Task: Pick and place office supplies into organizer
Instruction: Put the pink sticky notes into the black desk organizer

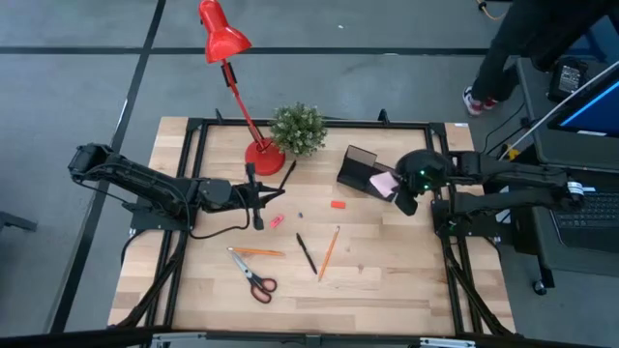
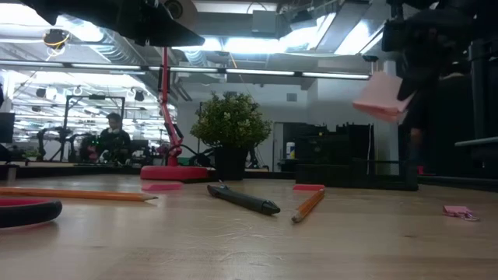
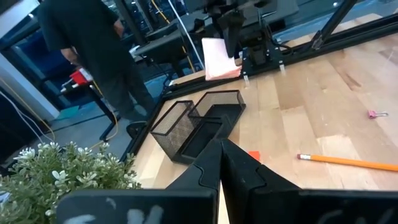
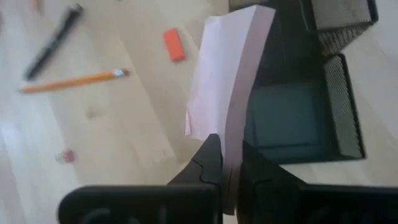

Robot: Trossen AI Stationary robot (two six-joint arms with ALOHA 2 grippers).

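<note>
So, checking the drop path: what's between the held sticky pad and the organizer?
Nothing. In the low view the sticky pad hangs from the right gripper above the organizer, with only air between.

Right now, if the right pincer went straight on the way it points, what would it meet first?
Probably the organizer: the right pincer, shut on the pink sticky-note pad, points down at its low open tray. The pad's hanging edge would likely touch first; depth is unclear.

Two matte-black jointed arms; black cables; wedge-shaped dark end effector fingers; rounded wrist housing.
</note>
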